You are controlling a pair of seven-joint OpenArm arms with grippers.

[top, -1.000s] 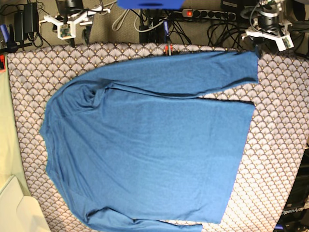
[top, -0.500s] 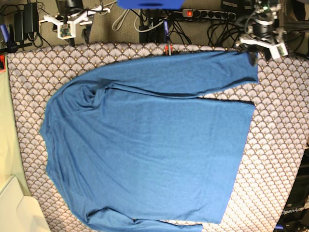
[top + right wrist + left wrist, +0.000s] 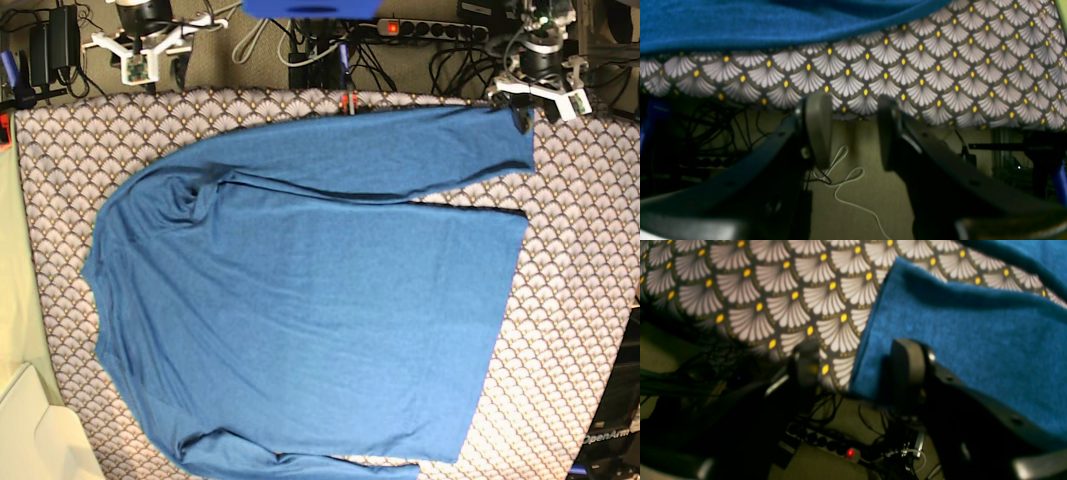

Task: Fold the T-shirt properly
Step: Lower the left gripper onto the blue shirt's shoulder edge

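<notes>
The T-shirt [image 3: 300, 300] is plain blue and lies spread flat on the fan-patterned tablecloth [image 3: 580, 250]. One long sleeve runs along the far edge, with its cuff [image 3: 515, 135] at the right. My left gripper [image 3: 522, 112] hovers at that cuff's far corner. In the left wrist view the left gripper [image 3: 857, 368] is open, and the cuff corner [image 3: 873, 373] lies between its fingers without being pinched. My right gripper [image 3: 152, 75] hangs beyond the far left table edge. It is open [image 3: 853, 133] and has nothing between its fingers [image 3: 818, 130].
Behind the table lie a power strip [image 3: 430, 30] with a red light and tangled cables [image 3: 300, 50] on the floor. A cream-coloured object [image 3: 30, 430] sits at the near left corner. A blue block [image 3: 310, 8] shows at the top edge.
My left arm has moved down a little at the sleeve cuff's corner. The right arm and the shirt have stayed put.
</notes>
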